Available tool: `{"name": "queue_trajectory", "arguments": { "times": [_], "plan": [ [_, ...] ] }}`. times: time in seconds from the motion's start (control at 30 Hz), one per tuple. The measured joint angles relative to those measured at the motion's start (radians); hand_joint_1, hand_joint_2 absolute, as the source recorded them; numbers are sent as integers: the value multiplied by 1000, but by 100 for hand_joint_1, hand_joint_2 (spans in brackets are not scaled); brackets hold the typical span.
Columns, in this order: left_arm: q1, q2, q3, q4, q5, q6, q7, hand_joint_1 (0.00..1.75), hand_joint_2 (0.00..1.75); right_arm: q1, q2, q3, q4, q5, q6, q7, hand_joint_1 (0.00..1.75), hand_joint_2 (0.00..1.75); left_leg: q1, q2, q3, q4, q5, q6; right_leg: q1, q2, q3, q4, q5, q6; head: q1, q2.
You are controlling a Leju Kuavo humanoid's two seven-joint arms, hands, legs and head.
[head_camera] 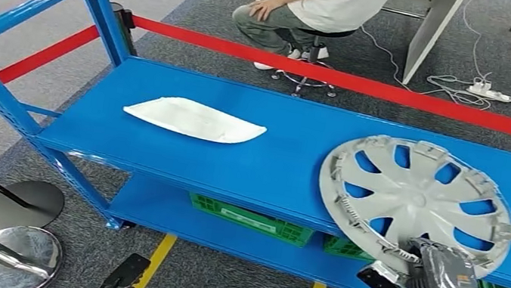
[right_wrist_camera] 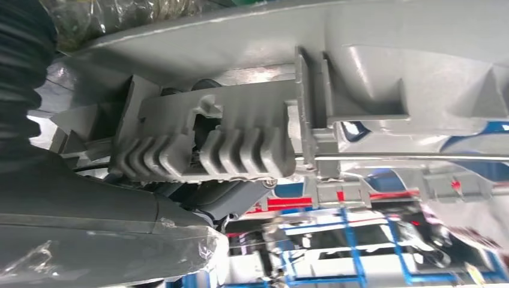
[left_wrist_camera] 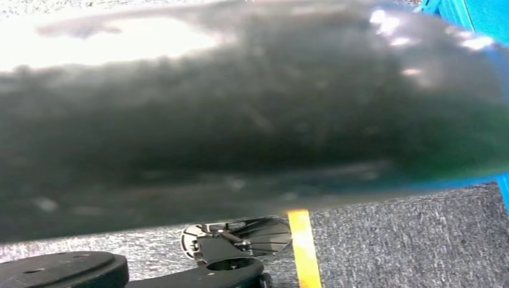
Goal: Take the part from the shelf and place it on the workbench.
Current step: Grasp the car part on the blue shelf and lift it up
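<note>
- Hubcap (head_camera: 418, 201): silver wheel cover, the task's part. It sits at the right end of the blue shelf (head_camera: 236, 149), tilted, with its 6 o'clock rim pulled out past the shelf's front edge and its 12 o'clock rim over the shelf top.
- Right hand (head_camera: 440, 271): at the hubcap's 5 to 6 o'clock rim, touching it. The right wrist view shows the ribbed clip block of the rim (right_wrist_camera: 204, 144) close against the thumb (right_wrist_camera: 108, 210), so the hand appears to grip the rim edge. The far fingers are hidden behind the rim, so how far they wrap is unclear.
- Key relation: the hubcap lies at 12 o'clock from the right hand, the whole disc extending away from the grip. Being round, it has no long axis; the grip is at one edge only, so the far rim will likely hang or swing once it leaves the shelf.
- Left hand: its state cannot be told; the left wrist view is blurred dark. The right arm is plainly the nearer.
- Step, as judged: lifting the hubcap off the shelf; the workbench placement is not yet done.
- Also present: white sheet (head_camera: 195, 118) on the shelf at 9 o'clock from the hubcap, well apart; green crates (head_camera: 250, 220) on the tier below; red barrier tape (head_camera: 368, 84); a seated person (head_camera: 311, 7) beyond.
</note>
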Motion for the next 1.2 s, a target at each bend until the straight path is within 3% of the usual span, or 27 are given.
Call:
{"name": "queue_trajectory", "arguments": {
  "times": [0.27,0.6,1.2],
  "plan": [
    [0,0,-3,0,2,3,-2,0,0,100,32,9,-171,-61,-67,-66,175,175,0,0,-2,0,0,0,0,-1,-1,0,-1,-1,0,0],
    [-2,0,-8,0,6,6,-5,0,0,153,41,23,-371,-102,-118,-117,175,175,0,0,-3,0,-1,-1,0,-1,-2,0,-1,-1,0,0],
    [-4,0,-16,0,10,8,-7,0,0,158,54,31,-409,-37,-191,-120,175,175,0,0,-3,0,-1,-1,0,-1,-2,0,-1,-1,0,0]
  ]
}}
